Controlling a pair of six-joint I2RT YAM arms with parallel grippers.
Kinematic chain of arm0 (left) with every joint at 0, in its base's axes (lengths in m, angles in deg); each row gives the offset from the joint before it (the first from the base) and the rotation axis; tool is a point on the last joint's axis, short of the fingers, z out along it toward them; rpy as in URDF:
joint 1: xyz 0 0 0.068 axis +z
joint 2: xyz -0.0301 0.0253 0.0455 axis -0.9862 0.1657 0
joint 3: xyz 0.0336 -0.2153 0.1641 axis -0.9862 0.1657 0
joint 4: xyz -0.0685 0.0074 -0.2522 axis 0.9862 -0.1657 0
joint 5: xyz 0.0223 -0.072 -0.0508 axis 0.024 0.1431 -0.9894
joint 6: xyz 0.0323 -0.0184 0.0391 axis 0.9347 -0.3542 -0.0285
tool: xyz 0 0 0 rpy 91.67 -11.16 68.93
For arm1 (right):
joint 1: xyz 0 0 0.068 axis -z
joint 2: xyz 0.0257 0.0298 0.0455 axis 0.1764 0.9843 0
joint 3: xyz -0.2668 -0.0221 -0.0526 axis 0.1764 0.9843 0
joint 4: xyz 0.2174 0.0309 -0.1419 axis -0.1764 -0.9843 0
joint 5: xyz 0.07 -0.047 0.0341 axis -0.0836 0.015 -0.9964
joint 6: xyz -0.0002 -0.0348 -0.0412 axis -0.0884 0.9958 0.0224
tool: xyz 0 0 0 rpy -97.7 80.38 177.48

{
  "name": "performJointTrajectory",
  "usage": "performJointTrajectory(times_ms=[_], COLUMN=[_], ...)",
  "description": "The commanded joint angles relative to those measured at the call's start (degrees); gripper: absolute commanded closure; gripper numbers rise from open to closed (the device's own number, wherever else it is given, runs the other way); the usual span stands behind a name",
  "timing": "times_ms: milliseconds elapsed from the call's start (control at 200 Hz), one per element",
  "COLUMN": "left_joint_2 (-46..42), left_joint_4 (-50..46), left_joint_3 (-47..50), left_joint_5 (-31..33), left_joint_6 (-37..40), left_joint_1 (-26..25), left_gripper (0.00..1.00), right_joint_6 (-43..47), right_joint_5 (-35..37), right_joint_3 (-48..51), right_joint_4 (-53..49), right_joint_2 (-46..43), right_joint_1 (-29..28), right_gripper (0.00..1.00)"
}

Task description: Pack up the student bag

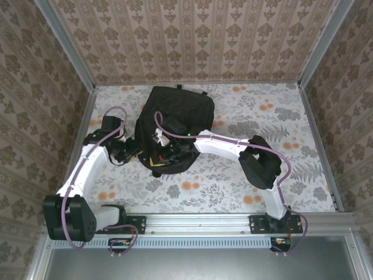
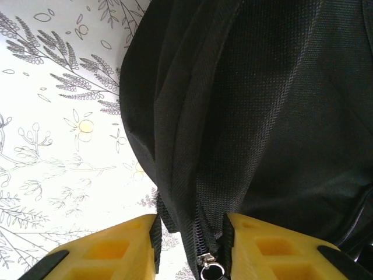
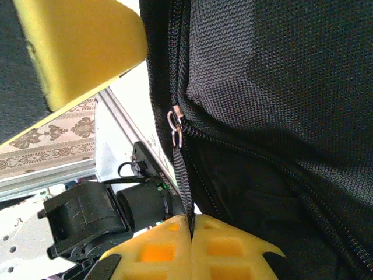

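On the flower-patterned table (image 1: pixel 280 122), between the two arms, the student bag (image 1: pixel 175 111) is laid flat, and its near part is met by both grippers. At the bag's near left edge the left gripper (image 2: pixel 191 236) is set with its jaws apart. A zipped seam of the black fabric is seen running down between the yellow fingers (image 2: pixel 116 256), with a metal zip slider (image 2: pixel 210 269) low in the gap. Fabric is seen close against both inner faces, but whether it is pressed cannot be told. The right gripper (image 3: pixel 191 230) is set over the bag's near part from the right. Its jaws are closed tight on a black zip pull (image 3: pixel 183 175), a narrow strap drawn straight from a second slider (image 3: pixel 174 125) on the bag's zip down to the meeting fingertips. In the right wrist view, the bulk of the bag is seen above and to the right of that grip.
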Motion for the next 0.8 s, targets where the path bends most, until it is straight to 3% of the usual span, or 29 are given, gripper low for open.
performJointTrajectory(times_ms=[0,285,585,795], left_joint_2=[0.1,1.5,1.0,-0.2], left_joint_4=[1.4,2.2,1.5,0.4], left_joint_3=[0.8,2.1,1.4,-0.1], left_joint_5=[-0.8,2.4,3.8,3.5], left_joint_6=[-1.9,-0.2,1.0,2.6], left_joint_1=[-0.9,-1.1,-0.3,2.9], left_gripper=[0.66,0.71,1.0,1.0], right_joint_6=[0.6,0.4,2.6,6.2], right_joint_5=[-1.0,-1.2,-0.5,0.4], right_joint_3=[0.9,0.5,-1.2,-1.9], right_joint_4=[0.9,0.8,-2.7,-7.7], right_joint_2=[-3.0,-3.5,-3.6,-4.0], right_joint_1=[0.2,0.2,0.2,0.3], right_gripper=[1.0,1.0,1.0,1.0])
